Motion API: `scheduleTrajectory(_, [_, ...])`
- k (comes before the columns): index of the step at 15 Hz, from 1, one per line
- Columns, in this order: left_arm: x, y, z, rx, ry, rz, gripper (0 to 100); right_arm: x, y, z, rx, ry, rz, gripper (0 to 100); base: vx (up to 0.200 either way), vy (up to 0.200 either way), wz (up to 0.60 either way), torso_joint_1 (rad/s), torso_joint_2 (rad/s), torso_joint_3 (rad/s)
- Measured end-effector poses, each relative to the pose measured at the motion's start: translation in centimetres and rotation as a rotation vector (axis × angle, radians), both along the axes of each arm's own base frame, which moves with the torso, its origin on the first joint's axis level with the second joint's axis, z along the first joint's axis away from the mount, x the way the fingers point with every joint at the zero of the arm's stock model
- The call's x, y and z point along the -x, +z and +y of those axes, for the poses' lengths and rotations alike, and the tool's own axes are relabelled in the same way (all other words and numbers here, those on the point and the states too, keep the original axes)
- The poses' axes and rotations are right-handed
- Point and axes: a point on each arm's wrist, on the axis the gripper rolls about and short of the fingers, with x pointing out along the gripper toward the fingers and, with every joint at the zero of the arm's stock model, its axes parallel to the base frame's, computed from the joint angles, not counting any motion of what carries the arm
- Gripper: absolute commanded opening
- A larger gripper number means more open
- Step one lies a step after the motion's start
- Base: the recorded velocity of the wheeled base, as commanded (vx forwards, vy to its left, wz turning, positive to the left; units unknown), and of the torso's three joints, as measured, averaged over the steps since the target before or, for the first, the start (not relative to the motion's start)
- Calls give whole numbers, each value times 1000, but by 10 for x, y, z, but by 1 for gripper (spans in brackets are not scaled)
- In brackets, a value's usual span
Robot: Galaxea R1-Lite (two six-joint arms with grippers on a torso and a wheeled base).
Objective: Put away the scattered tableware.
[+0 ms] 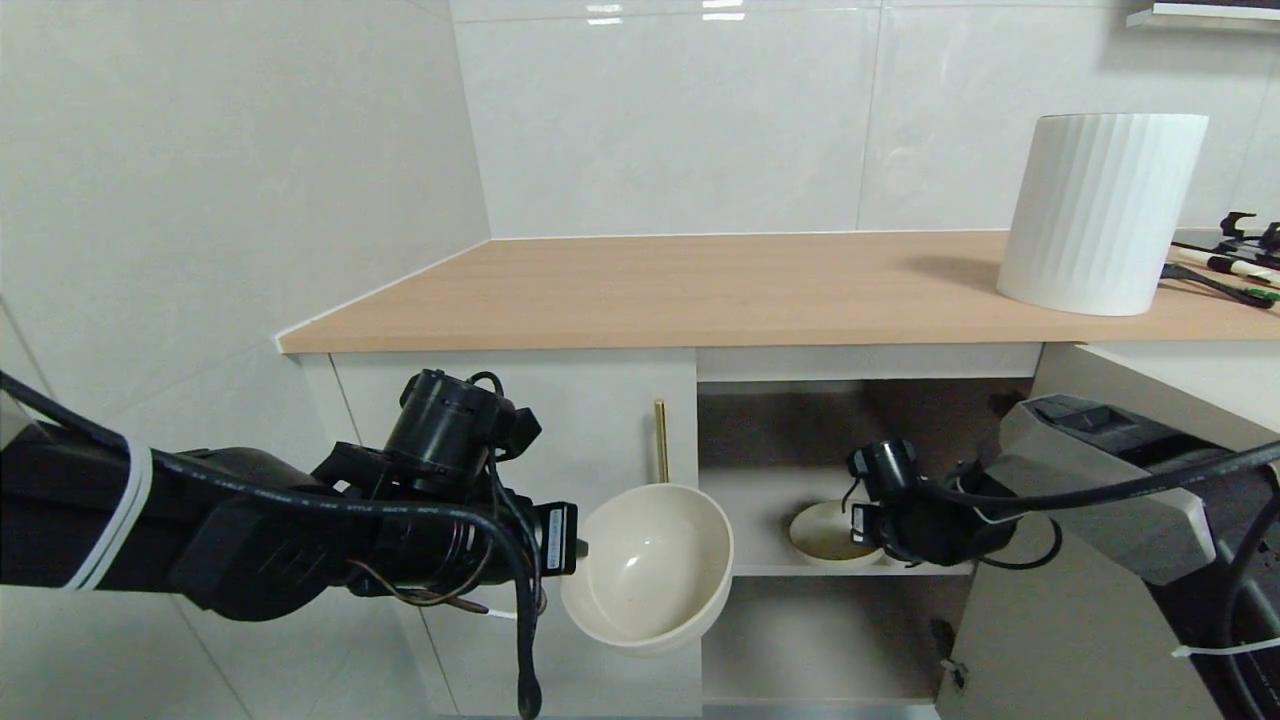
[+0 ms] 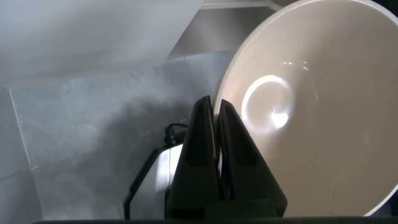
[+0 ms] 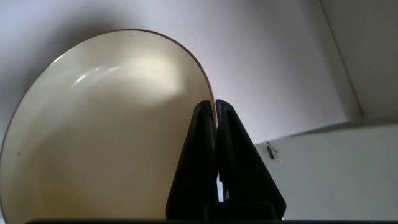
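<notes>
Head view: the left gripper pinches the rim of a cream bowl, holding it tilted in the air, its hollow facing the camera, before the closed cabinet door and just below the door's brass handle. To the right, the right gripper is inside the open cabinet, closed on the edge of a second cream bowl at the middle shelf; whether that bowl touches the shelf cannot be told. On the wooden counter above stands a white ribbed canister, with dark utensils just beside it.

Left wrist view: both fingers clamp the bowl's rim, one on each side of the wall.

Right wrist view: the fingers grip the second bowl's thin dark-edged rim, with the white cabinet wall behind.
</notes>
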Motion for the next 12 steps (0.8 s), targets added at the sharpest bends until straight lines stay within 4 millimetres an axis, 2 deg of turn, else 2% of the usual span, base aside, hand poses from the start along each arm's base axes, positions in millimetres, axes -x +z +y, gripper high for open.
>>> scheduleTrajectory(3, [0, 0, 0, -4, 3, -3, 0, -11, 1, 3, -4, 0, -9, 0, 0, 0, 0, 0, 0, 0])
scheduleTrajectory(12, [-2, -3, -1, -17, 13, -3, 0, -23, 0, 7, 1, 0, 16, 0, 0, 0, 0, 0, 0, 0])
